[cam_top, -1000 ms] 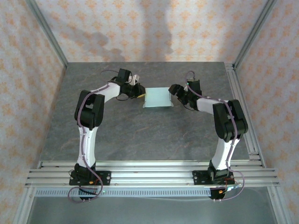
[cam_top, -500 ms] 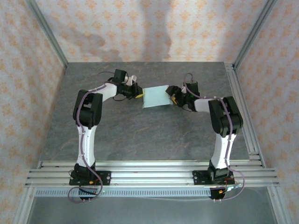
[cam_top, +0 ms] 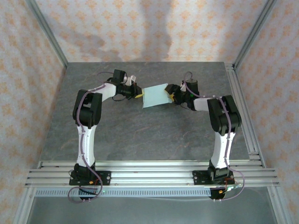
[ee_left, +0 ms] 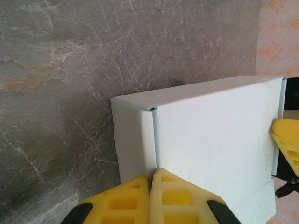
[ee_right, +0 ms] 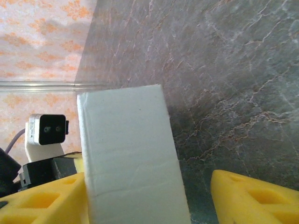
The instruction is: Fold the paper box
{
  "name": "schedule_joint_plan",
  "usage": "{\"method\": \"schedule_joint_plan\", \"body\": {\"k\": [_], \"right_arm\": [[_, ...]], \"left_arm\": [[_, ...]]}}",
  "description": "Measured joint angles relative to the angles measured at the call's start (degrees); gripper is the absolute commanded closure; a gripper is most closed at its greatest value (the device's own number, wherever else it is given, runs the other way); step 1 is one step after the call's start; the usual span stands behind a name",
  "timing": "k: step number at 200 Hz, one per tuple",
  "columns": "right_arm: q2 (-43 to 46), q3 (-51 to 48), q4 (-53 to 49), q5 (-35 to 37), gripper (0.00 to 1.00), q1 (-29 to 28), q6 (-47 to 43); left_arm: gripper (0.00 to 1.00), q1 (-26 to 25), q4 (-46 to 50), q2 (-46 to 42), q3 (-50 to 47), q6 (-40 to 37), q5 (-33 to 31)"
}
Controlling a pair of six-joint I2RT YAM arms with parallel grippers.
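The left wrist view shows the left gripper [ee_left: 150, 198] pinched shut on the near edge of the paper box [ee_left: 210, 135], at a fold seam. From above, that grip shows at the box's left end. The box is pale mint, rectangular and tilted, mid-table [cam_top: 140, 140] between both arms. The right gripper [ee_right: 149, 200] stands apart, with one finger against the box and the other clear. The frame cuts off the box's lower edge.

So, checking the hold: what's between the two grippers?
The box, in the top view: left gripper shut on one end, right gripper open around the other.
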State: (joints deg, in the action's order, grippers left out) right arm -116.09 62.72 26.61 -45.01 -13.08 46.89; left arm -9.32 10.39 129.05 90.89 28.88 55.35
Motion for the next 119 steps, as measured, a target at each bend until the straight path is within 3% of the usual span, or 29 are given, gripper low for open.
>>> {"method": "schedule_joint_plan", "body": {"k": [31,87,96,108,119], "right_arm": [[-0.2,0.3,0.5,-1.5,0.52,0.0,1.1],[-0.2,0.3,1.3,-2.4,0.62,0.1,1.3],[-0.2,0.3,1.3,-2.4,0.62,0.1,1.3],[-0.2,0.3,1.2,-2.4,0.62,0.1,1.3],[-0.1,0.3,1.1,-2.4,0.62,0.1,1.2]], "left_arm": [[0.87,0.0,0.1,0.0,0.0,-1.1,0.0],[0.53,0.3,-1.3,0.1,-1.4,-2.0,-1.8],[0.36,0.4,-3.1,-0.1,-2.6,-2.0,-1.9],[0.03,0.5,-6.1,-1.2,-4.6,-1.4,-1.5],[0.00,-0.1,-8.7,-3.8,-7.3,-1.5,-2.4]]}}
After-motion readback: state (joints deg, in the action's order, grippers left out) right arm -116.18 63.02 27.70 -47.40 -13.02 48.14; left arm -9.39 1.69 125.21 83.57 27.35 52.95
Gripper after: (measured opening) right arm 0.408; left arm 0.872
